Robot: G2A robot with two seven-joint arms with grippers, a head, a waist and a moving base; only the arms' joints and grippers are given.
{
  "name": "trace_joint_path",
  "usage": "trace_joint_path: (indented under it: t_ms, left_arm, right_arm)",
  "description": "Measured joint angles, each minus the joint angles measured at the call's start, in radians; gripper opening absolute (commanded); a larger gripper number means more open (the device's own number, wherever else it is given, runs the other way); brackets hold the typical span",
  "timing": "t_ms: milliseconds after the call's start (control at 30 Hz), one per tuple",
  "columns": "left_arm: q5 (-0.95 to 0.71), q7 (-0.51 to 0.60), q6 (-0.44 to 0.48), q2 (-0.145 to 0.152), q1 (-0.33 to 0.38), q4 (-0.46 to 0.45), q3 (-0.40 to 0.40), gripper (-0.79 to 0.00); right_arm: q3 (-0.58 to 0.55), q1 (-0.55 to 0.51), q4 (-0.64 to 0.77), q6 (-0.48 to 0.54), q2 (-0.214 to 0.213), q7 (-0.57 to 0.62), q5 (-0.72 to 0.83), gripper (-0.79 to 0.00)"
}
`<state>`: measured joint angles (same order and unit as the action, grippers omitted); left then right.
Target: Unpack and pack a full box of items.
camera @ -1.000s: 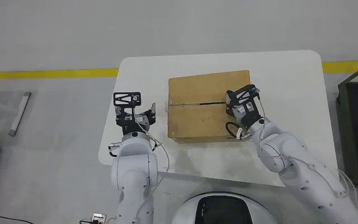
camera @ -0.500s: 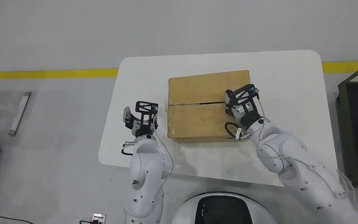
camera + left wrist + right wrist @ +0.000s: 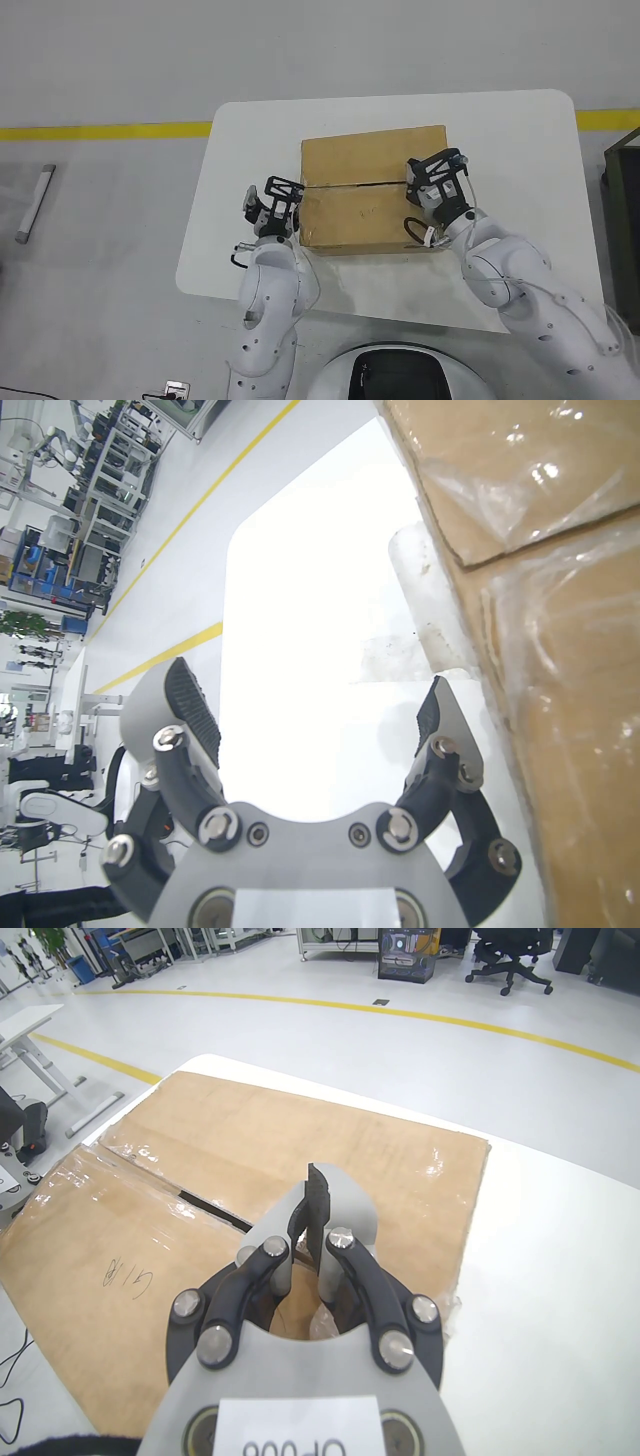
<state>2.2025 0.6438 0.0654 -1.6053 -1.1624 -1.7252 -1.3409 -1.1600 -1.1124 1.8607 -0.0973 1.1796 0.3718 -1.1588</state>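
Note:
A brown cardboard box (image 3: 372,190) stands in the middle of the white table (image 3: 520,130), its two top flaps lying down with a narrow gap along the seam. Clear tape wrinkles over its top (image 3: 150,1208) and side (image 3: 550,600). My left gripper (image 3: 278,200) is open just off the box's left side, near the seam's end, and its fingers (image 3: 192,705) frame bare tabletop. My right gripper (image 3: 437,175) rests over the seam's right end. It is shut (image 3: 315,1208), and nothing shows between its pads.
A whitish strip of tape (image 3: 425,600) sticks to the table against the box's left side. A dark green bin (image 3: 622,190) stands off the table's right edge. Bare tabletop lies to the left, right and front of the box.
My left arm has swung right from the table's left edge up to the box's left side, its gripper turning as it came. The right gripper has barely shifted.

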Motion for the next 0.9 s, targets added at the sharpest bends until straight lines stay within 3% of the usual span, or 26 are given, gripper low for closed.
trace_joint_path:
  t_ms: [400,733,900]
  left_arm:
    - [-0.1,-0.005,-0.079,-0.009,0.042,-0.014,0.008,0.0]
    - [-0.2,0.026,-0.059,-0.012,0.034,-0.106,0.009,0.0]
    - [-0.132,0.037,-0.1,-0.009,0.051,-0.058,-0.002,0.0]
  right_arm:
    - [-0.002,0.008,-0.006,0.006,0.012,0.003,-0.006,-0.785]
    - [-0.001,0.01,-0.01,0.013,0.021,0.007,-0.015,-0.785]
    - [-0.001,0.012,-0.011,0.016,0.026,0.008,-0.019,-0.785]
